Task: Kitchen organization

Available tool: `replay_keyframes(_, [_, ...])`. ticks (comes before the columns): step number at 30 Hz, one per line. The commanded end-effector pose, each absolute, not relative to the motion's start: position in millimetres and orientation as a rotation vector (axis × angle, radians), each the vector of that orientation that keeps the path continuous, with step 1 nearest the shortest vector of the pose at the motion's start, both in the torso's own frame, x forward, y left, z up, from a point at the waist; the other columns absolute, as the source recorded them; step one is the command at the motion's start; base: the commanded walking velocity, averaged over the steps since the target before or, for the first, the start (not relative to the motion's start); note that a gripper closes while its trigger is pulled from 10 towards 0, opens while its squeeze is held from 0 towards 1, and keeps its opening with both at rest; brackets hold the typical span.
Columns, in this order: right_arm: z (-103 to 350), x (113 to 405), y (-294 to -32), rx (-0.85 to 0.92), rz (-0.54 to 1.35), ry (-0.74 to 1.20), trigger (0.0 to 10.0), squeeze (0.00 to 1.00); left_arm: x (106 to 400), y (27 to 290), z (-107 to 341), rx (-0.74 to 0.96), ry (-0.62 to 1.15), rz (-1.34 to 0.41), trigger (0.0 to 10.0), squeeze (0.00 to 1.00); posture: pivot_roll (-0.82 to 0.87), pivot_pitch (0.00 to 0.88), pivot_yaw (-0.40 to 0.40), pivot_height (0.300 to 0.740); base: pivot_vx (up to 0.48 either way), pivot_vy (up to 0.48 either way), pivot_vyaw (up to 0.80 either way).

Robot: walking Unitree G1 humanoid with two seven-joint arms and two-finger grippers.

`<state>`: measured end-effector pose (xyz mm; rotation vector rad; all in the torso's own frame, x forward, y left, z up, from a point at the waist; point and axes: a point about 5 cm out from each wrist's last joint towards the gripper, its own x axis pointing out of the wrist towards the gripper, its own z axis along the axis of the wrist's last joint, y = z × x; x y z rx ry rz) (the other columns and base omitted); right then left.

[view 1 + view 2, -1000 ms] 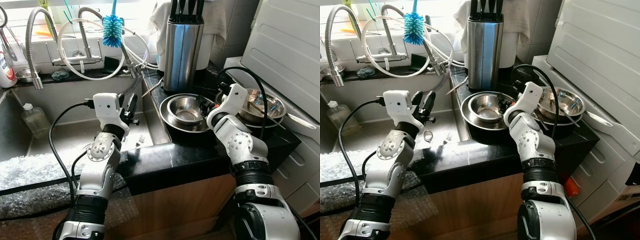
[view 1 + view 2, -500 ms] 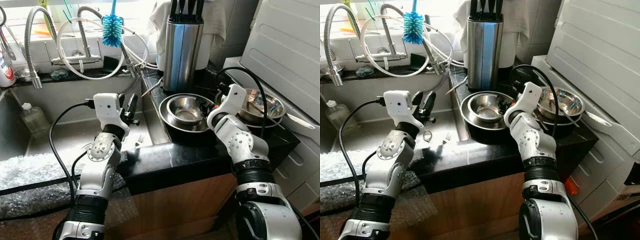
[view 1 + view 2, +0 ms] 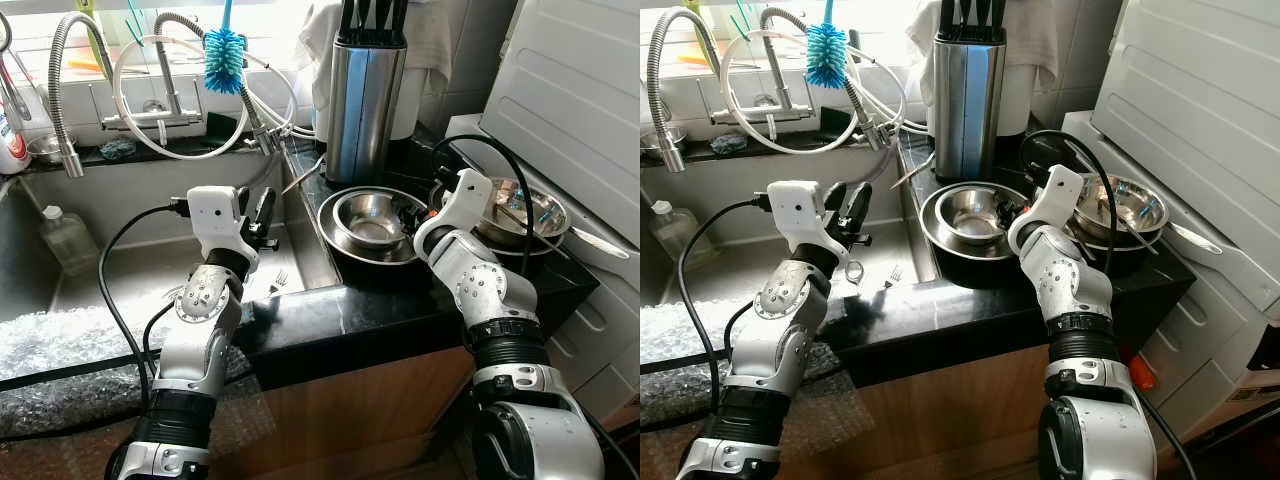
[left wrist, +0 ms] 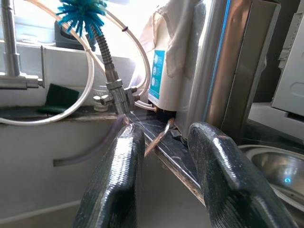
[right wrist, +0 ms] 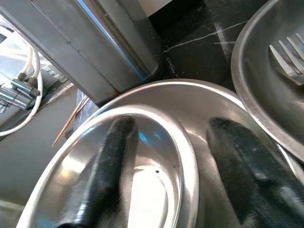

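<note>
**Right gripper astride the rim of the small steel bowl**

On the black counter (image 3: 400, 300), near its sink-side edge: a small steel bowl (image 3: 372, 217) nested inside a larger steel bowl (image 3: 340, 235), both upright. Just behind them, toward the back edge of the counter, a tall steel knife block (image 3: 365, 95) with dark handles showing at its top. Further toward the counter's right end, a third steel bowl (image 3: 528, 212) with cutlery inside, a fork (image 5: 287, 59) lying against its inner wall.

Right gripper (image 5: 164, 166) spread apart and grasping nothing, tipped down over the nested pair: one black finger (image 5: 107, 166) inside the small bowl, the other finger (image 5: 242, 171) outside its rim, over the inner wall of the larger bowl. Contact with the metal not clear.

Left gripper (image 4: 164, 175) raised over the sink (image 3: 120, 280) at its counter-side edge, fingers parted with a plain gap between them, holding nothing, pointing toward the foot of the knife block. A fork (image 3: 278, 281) lying in the sink basin near that same edge. A blue bottle brush (image 3: 226, 58) hanging among the coiled faucet hoses (image 3: 160, 100) at the sink's back ledge. A clear bottle (image 3: 68, 238) standing at the sink's left side, bubble wrap (image 3: 60, 350) along its front edge.
</note>
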<state>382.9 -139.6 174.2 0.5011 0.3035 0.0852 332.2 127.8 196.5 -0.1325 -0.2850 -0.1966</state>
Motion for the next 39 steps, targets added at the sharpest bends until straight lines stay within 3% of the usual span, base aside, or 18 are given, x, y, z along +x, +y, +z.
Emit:
replay_keyframes(1, [164,382,-136,0.518,0.092,0.362,0.0,0.00,336,131,198,-0.111,-0.276,-0.194,10.0,0.00,-0.13,0.000,-0.028,0.740,0.000,0.000,0.00])
replay_keyframes(23, [169,383,-135,0.533,0.101,0.351,0.0,0.00,337,129,197,-0.100,-0.266,-0.205,10.0,0.00,-0.13,0.000,-0.029,0.740,0.000,0.000,0.00])
replay_keyframes(39, [215,381,-134,0.576,0.127,0.157,0.0,0.00,338,131,204,-0.142,-0.287,-0.190,10.0,0.00,-0.13,0.000,-0.027,0.740,0.000,0.000,0.00])
